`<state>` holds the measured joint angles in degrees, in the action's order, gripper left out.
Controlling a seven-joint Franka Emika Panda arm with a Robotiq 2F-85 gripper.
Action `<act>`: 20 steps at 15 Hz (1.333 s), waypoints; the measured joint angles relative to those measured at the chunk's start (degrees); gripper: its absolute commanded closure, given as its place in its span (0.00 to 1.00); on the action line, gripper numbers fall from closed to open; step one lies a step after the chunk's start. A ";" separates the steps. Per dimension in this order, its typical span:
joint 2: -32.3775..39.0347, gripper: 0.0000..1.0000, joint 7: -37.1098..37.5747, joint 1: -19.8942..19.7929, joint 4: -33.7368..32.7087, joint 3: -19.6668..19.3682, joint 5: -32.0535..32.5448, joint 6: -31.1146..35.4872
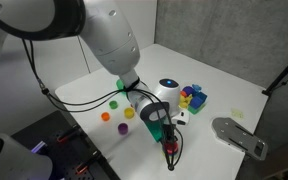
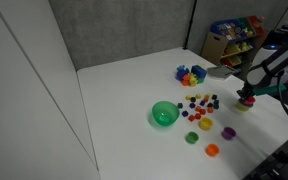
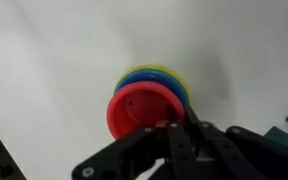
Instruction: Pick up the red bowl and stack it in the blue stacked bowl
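Note:
In the wrist view my gripper [image 3: 174, 125] is shut on the near rim of the red bowl [image 3: 136, 110]. The red bowl is tilted and sits partly over a stack made of the blue bowl [image 3: 142, 75] and a yellow bowl [image 3: 181, 82]. I cannot tell whether the red bowl is seated in the stack. In an exterior view the gripper [image 2: 247, 93] holds the red bowl [image 2: 246, 99] just above the table near the edge. In an exterior view the gripper [image 1: 168, 138] points down with red [image 1: 169, 147] at its tips.
A larger green bowl [image 2: 164, 114] stands mid-table. Small cups [image 2: 206, 124] and several small loose pieces [image 2: 199, 103] lie between it and the gripper. A multicoloured cluster [image 2: 191, 74] sits further back. A grey object [image 1: 239, 135] lies near the table edge.

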<state>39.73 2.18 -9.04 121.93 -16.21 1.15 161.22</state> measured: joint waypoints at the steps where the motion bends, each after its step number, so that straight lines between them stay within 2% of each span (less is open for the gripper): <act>1: 0.00 0.96 0.00 0.01 0.18 0.07 0.00 -0.01; 7: -0.66 0.96 -0.14 0.04 2.39 1.19 0.00 -0.01; 15: -5.62 0.96 -0.39 0.04 9.10 4.51 0.00 -0.01; 16: -6.30 0.93 -0.40 0.04 9.90 4.90 0.00 -0.01; 17: -6.94 0.65 -0.41 0.04 10.63 5.23 0.00 -0.01; 18: -7.48 0.64 -0.42 0.04 11.26 5.46 0.00 -0.01; 20: -8.41 0.49 -0.44 0.05 12.26 5.62 0.00 -0.01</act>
<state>31.32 1.74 -9.00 134.19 -10.59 1.15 161.21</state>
